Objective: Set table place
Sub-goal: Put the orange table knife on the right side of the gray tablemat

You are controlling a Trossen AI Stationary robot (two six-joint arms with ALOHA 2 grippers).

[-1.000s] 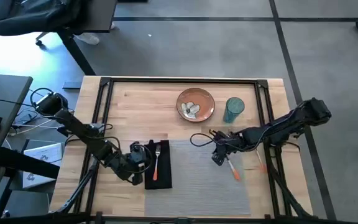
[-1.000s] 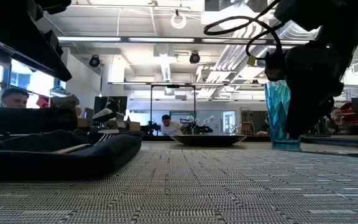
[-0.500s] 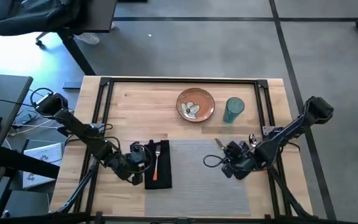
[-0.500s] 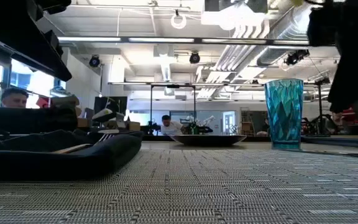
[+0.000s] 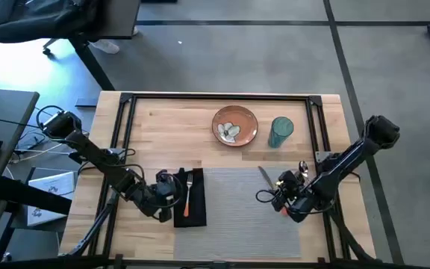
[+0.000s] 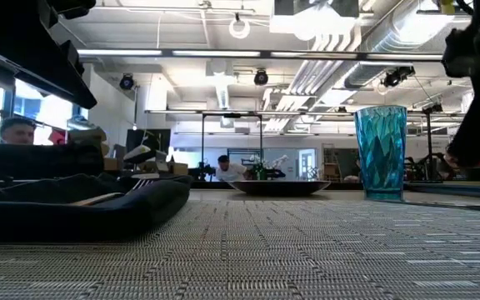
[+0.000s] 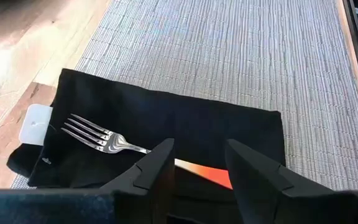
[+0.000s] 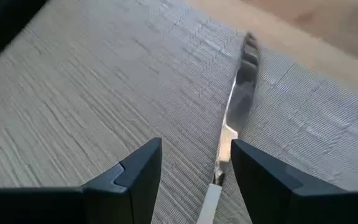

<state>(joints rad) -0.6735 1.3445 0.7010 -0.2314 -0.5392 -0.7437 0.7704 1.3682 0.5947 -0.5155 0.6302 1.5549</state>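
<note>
as laid, knife [image 8: 235,127] blade toward plate [image 5: 235,125]

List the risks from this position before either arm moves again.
1. The right gripper hovers open over the knife on the placemat; shutting off-centre could skew the knife.
2. The left gripper hovers above the fork on the napkin; lowering off-centre may shift it.
3. The blue cup stands near the right arm's path.
</note>
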